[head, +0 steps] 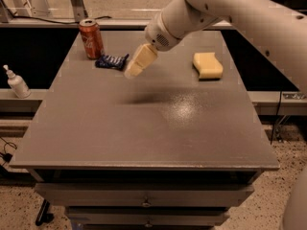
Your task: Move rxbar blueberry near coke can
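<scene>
The rxbar blueberry (111, 61) lies flat on the grey table (144, 123) at the back left, just right of the upright red coke can (91, 38). My gripper (131, 72) hangs above the table a little to the right of the bar, not touching it, with nothing seen in it. Its cream-coloured fingers point down and to the left.
A yellow sponge (207, 65) lies at the back right of the table. A white pump bottle (16, 82) stands on a lower ledge to the left. My arm reaches in from the upper right. Drawers sit under the table's front edge.
</scene>
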{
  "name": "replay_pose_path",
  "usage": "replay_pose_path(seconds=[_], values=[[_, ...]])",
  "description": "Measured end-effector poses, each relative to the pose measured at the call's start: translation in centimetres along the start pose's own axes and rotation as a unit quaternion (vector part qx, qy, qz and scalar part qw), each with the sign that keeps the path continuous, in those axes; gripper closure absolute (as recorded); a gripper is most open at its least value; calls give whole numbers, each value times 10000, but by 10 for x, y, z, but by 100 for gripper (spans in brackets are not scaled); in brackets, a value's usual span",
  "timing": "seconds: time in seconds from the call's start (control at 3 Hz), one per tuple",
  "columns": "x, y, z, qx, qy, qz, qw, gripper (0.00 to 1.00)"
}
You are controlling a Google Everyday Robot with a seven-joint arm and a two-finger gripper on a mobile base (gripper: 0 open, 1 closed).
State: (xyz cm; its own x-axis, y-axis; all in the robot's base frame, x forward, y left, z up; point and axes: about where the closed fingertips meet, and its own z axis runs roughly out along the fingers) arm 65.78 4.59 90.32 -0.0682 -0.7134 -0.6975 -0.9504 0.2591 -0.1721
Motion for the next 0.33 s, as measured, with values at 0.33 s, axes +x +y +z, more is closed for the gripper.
replay_pose_path(seconds=[0.33], values=[[15, 3, -53, -90, -224, -120, 9996, 0]])
